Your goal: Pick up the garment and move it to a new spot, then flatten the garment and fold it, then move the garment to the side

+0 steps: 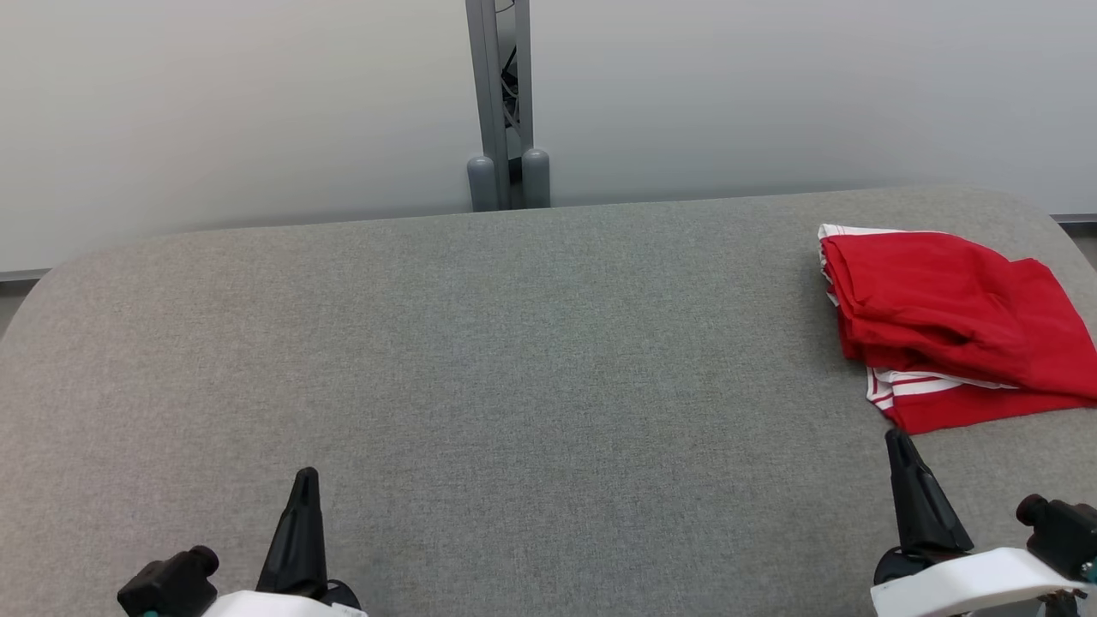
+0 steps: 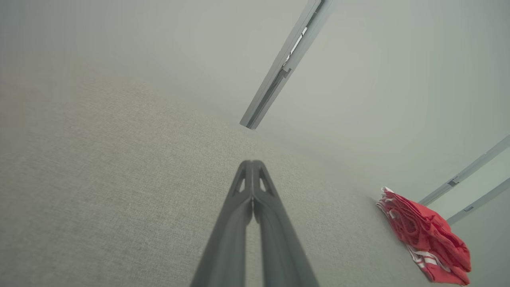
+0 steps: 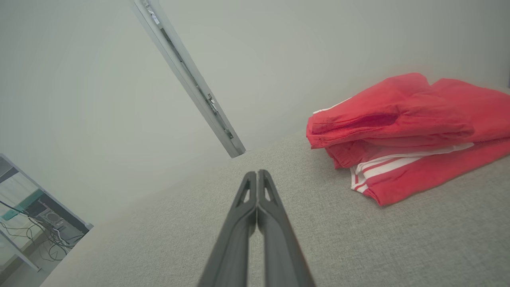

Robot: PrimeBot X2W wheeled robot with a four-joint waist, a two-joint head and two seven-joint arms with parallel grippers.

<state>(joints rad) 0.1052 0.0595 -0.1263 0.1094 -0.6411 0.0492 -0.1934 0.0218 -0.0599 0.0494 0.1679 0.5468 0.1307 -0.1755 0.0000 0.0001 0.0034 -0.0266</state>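
A red garment (image 1: 951, 321) with white stripes lies folded in a pile at the far right of the grey padded table (image 1: 514, 360). The left wrist view shows the garment (image 2: 426, 235) at its lower right; it fills the right side of the right wrist view (image 3: 406, 131). My right gripper (image 1: 897, 439) sits just in front of the garment's near edge, apart from it, fingers pressed together and empty (image 3: 257, 173). My left gripper (image 1: 306, 474) rests at the lower left over bare table, shut on nothing (image 2: 252, 163).
A grey metal post (image 1: 504, 103) stands behind the table's far edge against a pale wall. The table's rounded corners curve away at far left and far right. A desk with cables (image 3: 36, 219) shows at the lower left of the right wrist view.
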